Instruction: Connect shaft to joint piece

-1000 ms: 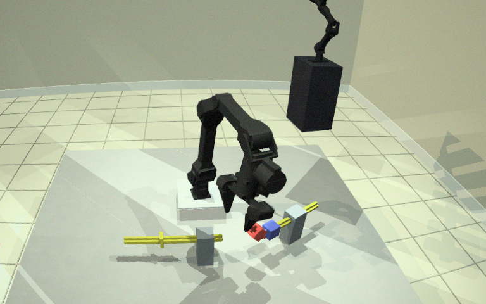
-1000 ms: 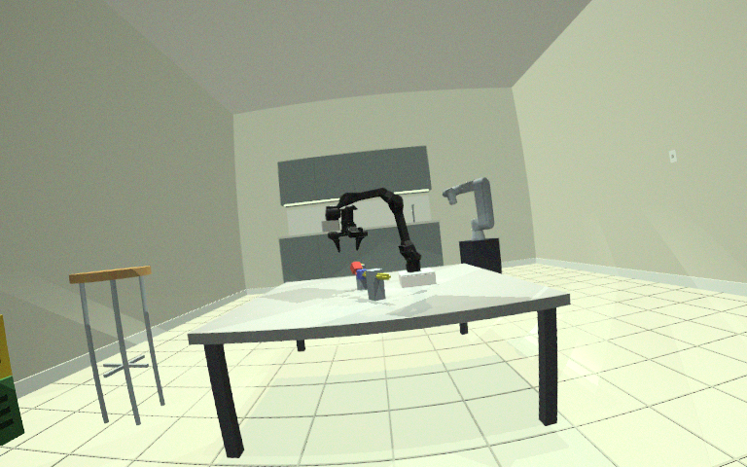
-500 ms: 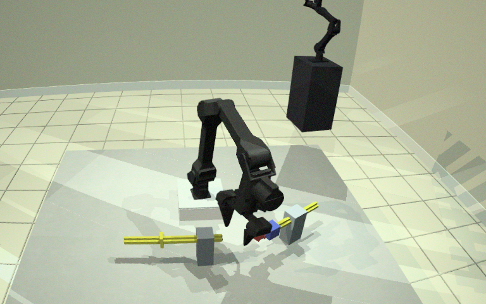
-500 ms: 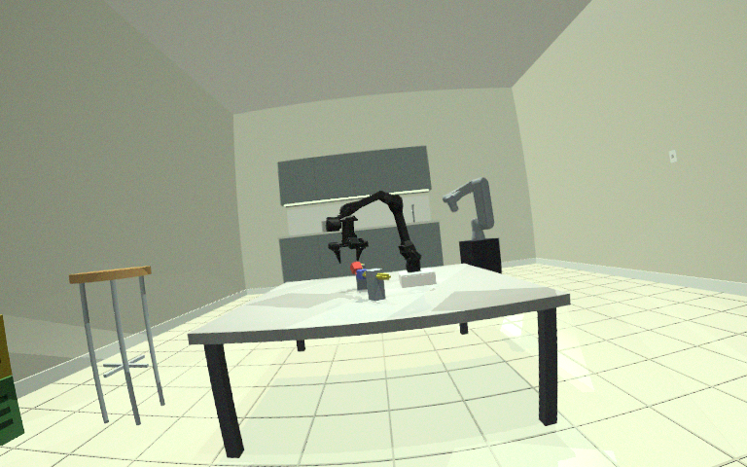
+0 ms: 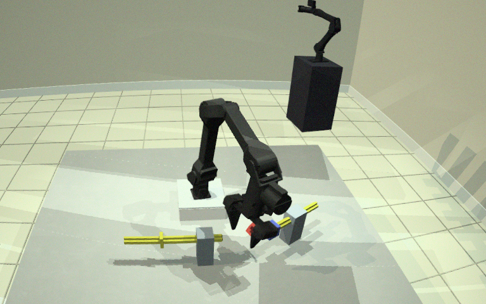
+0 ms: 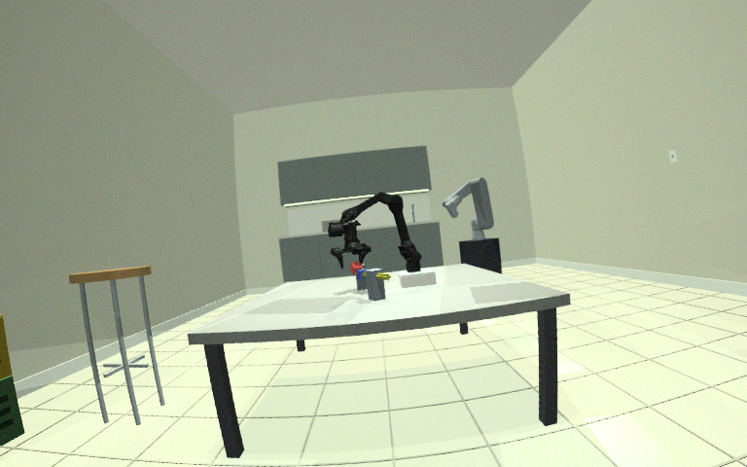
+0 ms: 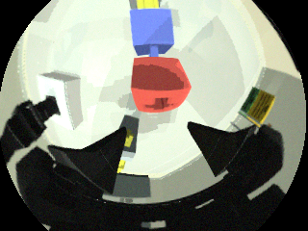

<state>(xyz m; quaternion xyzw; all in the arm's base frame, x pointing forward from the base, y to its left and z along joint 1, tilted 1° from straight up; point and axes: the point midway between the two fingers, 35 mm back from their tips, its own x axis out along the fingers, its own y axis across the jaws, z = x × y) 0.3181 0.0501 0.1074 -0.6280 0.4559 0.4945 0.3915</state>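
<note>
My gripper (image 5: 242, 237) (image 6: 351, 264) (image 7: 158, 127) is open and empty, its fingertips close to the red joint piece (image 5: 250, 228) (image 6: 356, 268) (image 7: 161, 77). One finger hides part of the piece in the top view. The red piece tilts up from the blue part (image 5: 274, 225) (image 7: 151, 26) on the first shaft (image 5: 311, 207) (image 7: 147, 4). Its cross-shaped opening shows on its lower face in the wrist view. The first block (image 5: 293, 227) (image 6: 375, 286) bears that shaft. The yellow second shaft (image 5: 178, 239) runs through the second block (image 5: 205, 248), its near end apart from the red piece.
The arm's white base (image 5: 200, 215) (image 6: 416, 279) (image 7: 72, 101) stands beside the blocks on the grey table (image 5: 87, 278) (image 6: 452, 315). The second shaft's collar (image 5: 161, 239) stands out left of its block. A stool (image 6: 110, 273) is beside the table.
</note>
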